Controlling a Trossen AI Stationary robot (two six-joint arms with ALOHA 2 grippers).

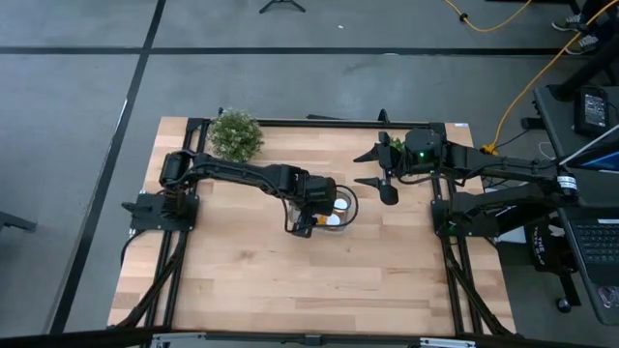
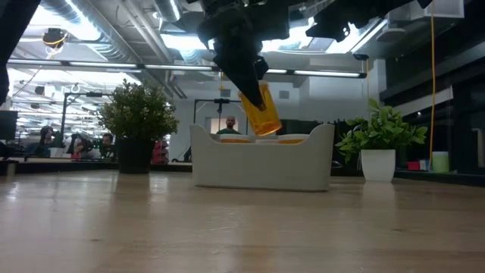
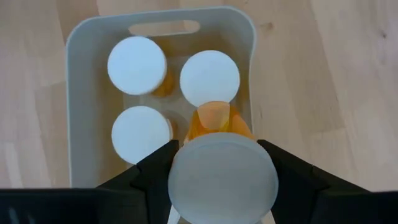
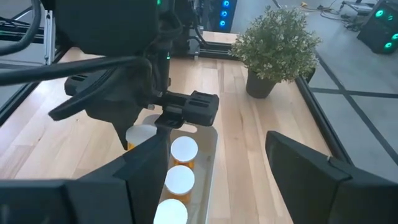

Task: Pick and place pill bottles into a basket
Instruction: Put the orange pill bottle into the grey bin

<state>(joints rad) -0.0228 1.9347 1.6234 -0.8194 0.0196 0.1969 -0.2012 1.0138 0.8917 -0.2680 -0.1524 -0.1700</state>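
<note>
My left gripper [image 1: 311, 217] hangs over the pale grey-blue basket [image 3: 161, 28] in the middle of the table and is shut on a pill bottle [image 2: 261, 110], orange with a white cap. Four more white-capped bottles [image 3: 137, 65] stand upright inside the basket. In the low view the held bottle hangs above the basket's wall [image 2: 261, 171]. My right gripper [image 1: 379, 169] waits open and empty to the basket's right, raised above the table. My left gripper pinches the bottle at its white cap end [image 3: 222, 180] between its two fingers, one on each side of the cap. The fingers come from above, pointing down. The bottle hangs tilted below them, its orange base [image 2: 267, 125] down, clear of the basket and the other bottles.
A bushy potted plant [image 1: 235, 135] stands at the table's far left, and a second potted plant [image 1: 395, 145] stands at the far side under my right arm. Bare wooden tabletop [image 1: 290, 280] lies toward the near edge. People show in the room beyond the table [image 2: 231, 125].
</note>
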